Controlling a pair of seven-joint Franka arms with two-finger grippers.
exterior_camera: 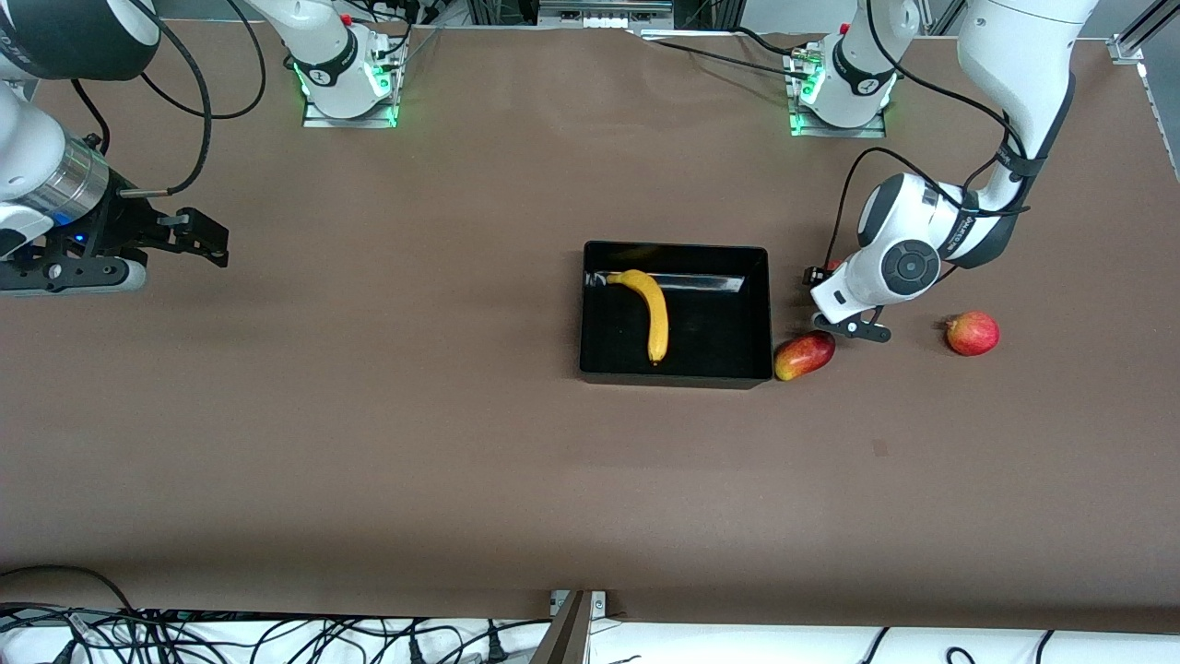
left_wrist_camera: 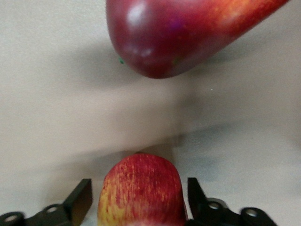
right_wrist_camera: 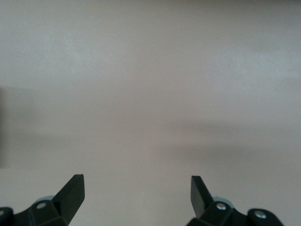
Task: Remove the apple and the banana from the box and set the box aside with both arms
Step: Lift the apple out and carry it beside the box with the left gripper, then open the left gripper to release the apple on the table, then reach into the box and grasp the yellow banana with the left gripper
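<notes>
Black and glossy, the box point(exterior_camera: 676, 375) sits mid-bench with its near wall closest to the front camera, and the banana point(exterior_camera: 653, 314) lies inside it. An oval red-and-yellow fruit point(exterior_camera: 804, 356) rests on the bench point(exterior_camera: 369, 443) just beside the box's near corner, toward the left arm's end. A round red fruit point(exterior_camera: 973, 333) lies well apart from the box, toward that same end. We see the left end effector point(exterior_camera: 823, 274) down low beside the box on the left arm's end, mostly hidden under its own wrist. The right end effector point(exterior_camera: 198, 238) waits over bare bench, well apart from the box toward the right arm's end.

From the left wrist view, we find the apple point(left_wrist_camera: 141, 193) on the bench between the two fingers point(left_wrist_camera: 80, 197). A gap shows on one side, so the grip is released. The oval fruit point(left_wrist_camera: 178, 33) lies near the apple, apart from it.

From the right wrist view, we see the right end effector's fingers point(right_wrist_camera: 73, 190) spread wide over bare bench, grasping nothing.
</notes>
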